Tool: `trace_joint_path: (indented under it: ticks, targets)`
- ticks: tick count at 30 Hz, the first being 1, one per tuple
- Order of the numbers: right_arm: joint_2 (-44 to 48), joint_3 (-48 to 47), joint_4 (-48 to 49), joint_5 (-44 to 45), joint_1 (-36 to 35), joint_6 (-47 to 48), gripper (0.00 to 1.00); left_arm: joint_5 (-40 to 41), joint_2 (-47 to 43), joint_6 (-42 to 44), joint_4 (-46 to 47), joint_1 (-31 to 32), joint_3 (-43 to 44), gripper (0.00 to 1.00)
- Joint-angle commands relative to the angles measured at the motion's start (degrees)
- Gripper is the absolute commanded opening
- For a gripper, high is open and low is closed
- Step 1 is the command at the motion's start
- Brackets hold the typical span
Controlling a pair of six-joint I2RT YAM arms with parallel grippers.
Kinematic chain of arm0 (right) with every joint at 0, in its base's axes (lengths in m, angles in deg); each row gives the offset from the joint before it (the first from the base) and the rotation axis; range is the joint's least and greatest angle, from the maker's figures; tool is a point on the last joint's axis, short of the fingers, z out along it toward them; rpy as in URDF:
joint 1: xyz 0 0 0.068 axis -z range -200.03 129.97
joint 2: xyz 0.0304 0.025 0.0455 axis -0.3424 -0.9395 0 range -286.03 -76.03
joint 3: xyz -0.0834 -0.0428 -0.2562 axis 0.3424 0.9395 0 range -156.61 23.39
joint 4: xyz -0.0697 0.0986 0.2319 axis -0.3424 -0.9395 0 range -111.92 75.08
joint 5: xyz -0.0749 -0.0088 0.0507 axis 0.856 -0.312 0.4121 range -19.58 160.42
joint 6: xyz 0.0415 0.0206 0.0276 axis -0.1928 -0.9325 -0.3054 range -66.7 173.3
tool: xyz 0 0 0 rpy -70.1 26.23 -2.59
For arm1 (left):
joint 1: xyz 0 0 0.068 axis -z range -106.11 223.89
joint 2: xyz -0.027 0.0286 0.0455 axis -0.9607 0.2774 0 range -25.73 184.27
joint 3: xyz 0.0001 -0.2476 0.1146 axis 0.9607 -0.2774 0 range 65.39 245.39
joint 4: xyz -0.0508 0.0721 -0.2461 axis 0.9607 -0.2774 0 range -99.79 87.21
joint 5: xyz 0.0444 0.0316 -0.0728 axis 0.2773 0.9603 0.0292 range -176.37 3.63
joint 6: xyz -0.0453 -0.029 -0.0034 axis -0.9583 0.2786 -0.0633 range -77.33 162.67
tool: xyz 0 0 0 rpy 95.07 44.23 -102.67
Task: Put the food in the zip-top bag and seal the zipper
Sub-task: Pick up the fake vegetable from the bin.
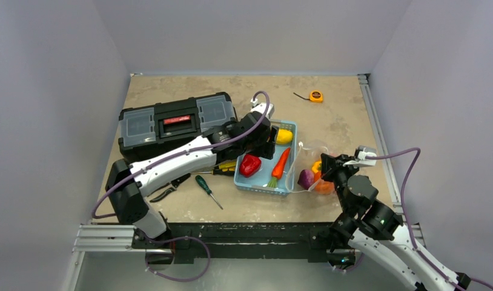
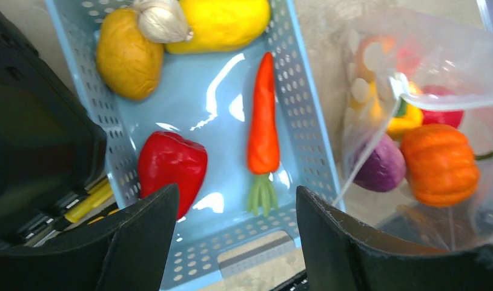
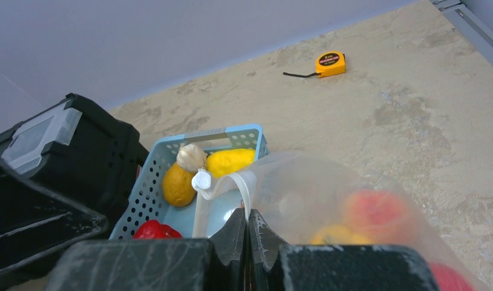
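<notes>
The clear zip-top bag lies right of a light blue basket, its mouth facing the basket. In it are a purple piece, an orange pumpkin, a yellow pepper and a red piece. The basket holds a red pepper, a carrot, a yellow piece, a tan piece and a garlic bulb. My left gripper is open and empty above the basket's far half. My right gripper is shut on the zipper at the bag's mouth.
A black toolbox stands left of the basket, close under my left arm. A green-handled screwdriver and pliers lie in front of it. An orange tape measure lies at the back. Walls close in on the left, right and back.
</notes>
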Motion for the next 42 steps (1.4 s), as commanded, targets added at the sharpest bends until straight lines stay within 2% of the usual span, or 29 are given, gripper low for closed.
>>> trace_joint_path:
  ticks: [1, 10, 17, 24, 33, 37, 42]
  targets:
    - [-0.3, -0.3, 3.4, -0.6, -0.4, 1.0, 0.0, 5.2, 4.9, 2.4, -5.9, -1.9, 7.2, 0.7]
    - [-0.3, -0.3, 3.3, -0.4, -0.4, 0.9, 0.0, 6.9, 19.7, 6.5, -9.2, -3.4, 22.2, 0.68]
    - [-0.3, -0.4, 3.3, -0.4, -0.4, 0.9, 0.0, 10.1, 27.4, 6.5, -8.6, -5.2, 29.0, 0.67]
    - [-0.6, -0.4, 3.3, -0.5, -0.5, 0.9, 0.0, 13.1, 32.0, 5.9, -5.2, -7.3, 31.8, 0.68]
    - [-0.4, -0.3, 3.4, -0.6, -0.5, 0.9, 0.0, 10.8, 37.2, 2.5, -5.0, -10.2, 35.3, 0.64]
    - [-0.4, -0.3, 3.5, -0.7, -0.5, 1.1, 0.0, 9.6, 38.4, 1.9, -4.8, -10.4, 35.4, 0.61]
    - [-0.5, -0.3, 3.6, -0.9, -0.5, 1.1, 0.0, 6.8, 38.9, 2.0, -4.5, -10.5, 35.3, 0.52]
